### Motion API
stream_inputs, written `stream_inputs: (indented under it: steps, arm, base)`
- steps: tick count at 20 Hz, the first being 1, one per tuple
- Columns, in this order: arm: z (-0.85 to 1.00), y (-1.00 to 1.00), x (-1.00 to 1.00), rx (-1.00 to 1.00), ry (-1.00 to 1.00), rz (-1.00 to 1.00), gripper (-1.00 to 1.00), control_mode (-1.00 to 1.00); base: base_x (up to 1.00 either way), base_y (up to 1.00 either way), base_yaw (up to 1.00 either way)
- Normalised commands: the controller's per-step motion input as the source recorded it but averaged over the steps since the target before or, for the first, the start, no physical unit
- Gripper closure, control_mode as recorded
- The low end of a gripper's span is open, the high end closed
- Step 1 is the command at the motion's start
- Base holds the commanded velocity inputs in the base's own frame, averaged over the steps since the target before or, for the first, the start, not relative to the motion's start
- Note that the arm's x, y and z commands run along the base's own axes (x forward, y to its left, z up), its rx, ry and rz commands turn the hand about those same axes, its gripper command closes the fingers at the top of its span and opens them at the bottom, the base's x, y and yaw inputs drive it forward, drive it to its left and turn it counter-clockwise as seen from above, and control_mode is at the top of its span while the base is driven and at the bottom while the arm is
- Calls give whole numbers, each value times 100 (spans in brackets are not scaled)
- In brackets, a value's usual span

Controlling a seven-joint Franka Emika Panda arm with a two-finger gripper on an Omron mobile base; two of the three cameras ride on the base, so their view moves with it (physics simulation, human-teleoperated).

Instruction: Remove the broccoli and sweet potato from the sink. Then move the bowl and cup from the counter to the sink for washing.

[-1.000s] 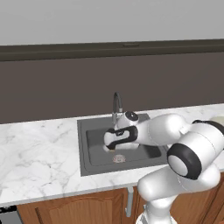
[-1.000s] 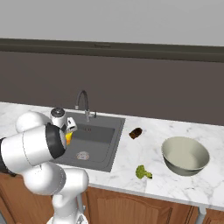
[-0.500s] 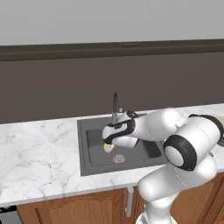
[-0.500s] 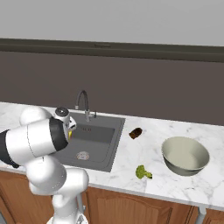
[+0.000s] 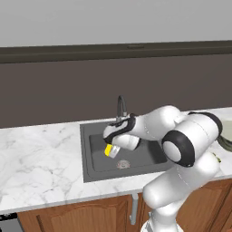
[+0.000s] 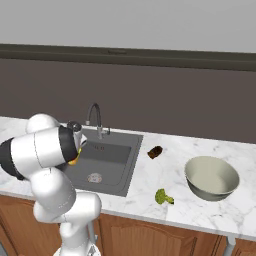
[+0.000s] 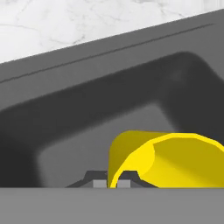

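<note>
While the bowl (image 6: 212, 177) sits on the counter (image 6: 150, 187), your gripper (image 5: 112, 151) grips the cup (image 5: 109, 150), tilted, over the sink (image 5: 97, 152).

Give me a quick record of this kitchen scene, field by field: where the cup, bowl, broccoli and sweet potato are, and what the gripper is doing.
cup: yellow, held tilted by the gripper over the sink basin
gripper: shut on the cup, above the sink
sink: dark grey basin, round drain on its floor
bowl: on the counter, right of the sink
broccoli: on the counter, near its front edge, left of the bowl
sweet potato: on the counter, just right of the sink
counter: white marble
</note>
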Motion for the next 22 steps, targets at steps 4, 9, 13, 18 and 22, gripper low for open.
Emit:
stream_inputs:
  steps: [4,9,13,18,22]
  arm:
    - [0,0,10,-9,0,9,100,-100]
    - [0,0,14,-13,0,9,100,-100]
    - [-2,5,7,-14,0,9,100,-100]
    - [-1,5,14,-8,0,8,100,-100]
    - [-7,2,8,-4,0,12,100,-100]
  base:
    - [0,0,0]
    - [0,0,0]
    - [0,0,0]
    - [0,0,0]
    - [0,0,0]
